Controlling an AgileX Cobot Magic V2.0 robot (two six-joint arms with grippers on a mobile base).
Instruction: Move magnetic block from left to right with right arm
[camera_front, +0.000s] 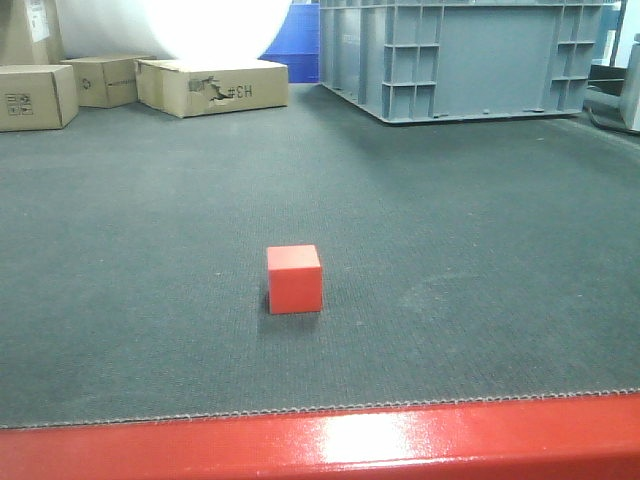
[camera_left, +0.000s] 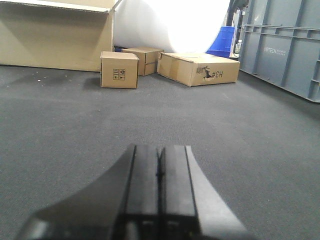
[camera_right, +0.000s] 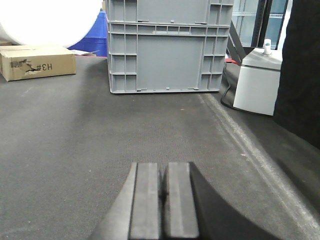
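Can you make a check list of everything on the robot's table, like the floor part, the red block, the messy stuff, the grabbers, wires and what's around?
Surface: dark grey mat, red front edge.
Job's things: magnetic block sits alone on the mat, untouched.
Clutter: four cardboard boxes at the back left.
Grippers: left gripper and right gripper both have jaws closed, holding nothing.
Cables: black cable beside the white device.
Surroundings: grey crate, blue bin.
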